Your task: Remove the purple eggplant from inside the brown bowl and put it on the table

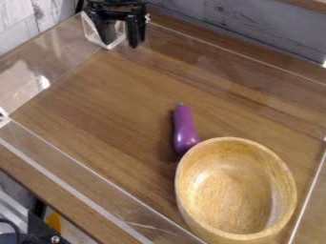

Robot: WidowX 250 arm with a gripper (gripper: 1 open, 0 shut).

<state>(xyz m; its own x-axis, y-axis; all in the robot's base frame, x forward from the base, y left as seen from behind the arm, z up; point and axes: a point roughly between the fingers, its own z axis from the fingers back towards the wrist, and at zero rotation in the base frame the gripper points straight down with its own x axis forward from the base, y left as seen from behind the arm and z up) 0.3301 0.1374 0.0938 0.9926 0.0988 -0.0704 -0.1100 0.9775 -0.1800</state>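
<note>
Single view; high, angled down

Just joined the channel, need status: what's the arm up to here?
The arm isn't handling anything right now. Its gripper is open and holds nothing, up at the far end of the table. The eggplant is out of the bowl, lying on the table just beside it. The bowl has nothing in it, so the job looks done.

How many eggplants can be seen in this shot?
1. The purple eggplant lies on the table, just beside the brown bowl. No others show.
</note>
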